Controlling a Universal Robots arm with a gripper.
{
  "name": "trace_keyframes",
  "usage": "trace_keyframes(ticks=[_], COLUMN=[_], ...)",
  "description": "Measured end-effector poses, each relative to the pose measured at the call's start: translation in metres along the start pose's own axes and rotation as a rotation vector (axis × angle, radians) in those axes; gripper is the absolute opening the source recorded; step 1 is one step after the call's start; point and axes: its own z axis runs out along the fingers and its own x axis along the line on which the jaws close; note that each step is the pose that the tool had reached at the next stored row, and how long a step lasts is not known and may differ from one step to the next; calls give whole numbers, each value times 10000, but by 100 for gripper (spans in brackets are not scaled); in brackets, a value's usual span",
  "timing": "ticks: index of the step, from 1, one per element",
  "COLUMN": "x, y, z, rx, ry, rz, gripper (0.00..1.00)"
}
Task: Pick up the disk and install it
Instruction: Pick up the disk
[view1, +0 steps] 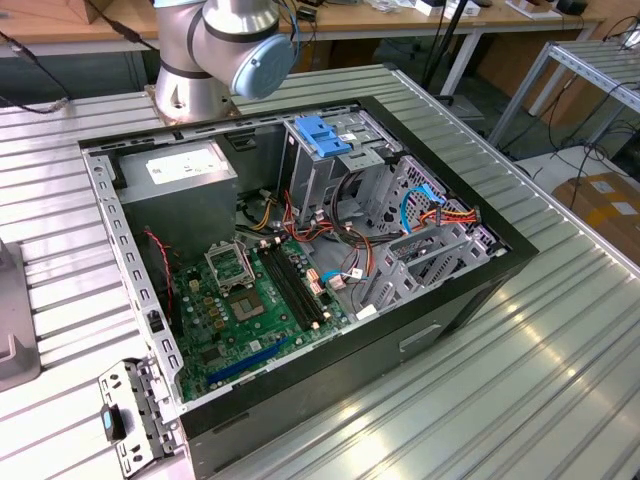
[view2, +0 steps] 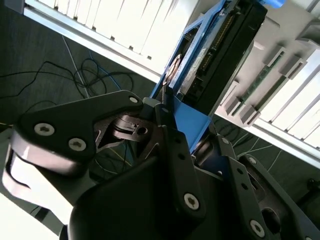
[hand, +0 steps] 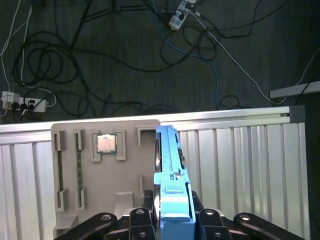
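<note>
The disk (hand: 172, 160) is gripped edge-on at its carrier's end by the closed end effector (hand: 174, 220) at the tray (hand: 125, 150), seemingly so the rails (view2: 192, 46) are left free.

Matt black claw (hand: 172, 223) — disk (hand: 169, 165) smooth blue plastic.

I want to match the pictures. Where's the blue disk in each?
First wrist view: the disk stands edge-on beside the grey slotted tray, in the tool.
Second wrist view: the disk sticks out from the tool, before that tray.
Exterior view: the disk is out of frame.
Shared landmark: the tray, both wrist views.
</note>
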Motion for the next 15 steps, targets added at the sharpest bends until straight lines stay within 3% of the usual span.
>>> trace_keyframes(ticks=[5,7,12,14,15], x=[-28,-35,-13,25,49], y=[2,3,1,-2,-3], z=[-271,-325,-330,-335,-337], rx=[-8,-10,-12,-8,-3], ry=[-122,-155,-158,-109,-50], rz=[-1,0,-2,-1,-1], gripper=[37,37,37,37,37])
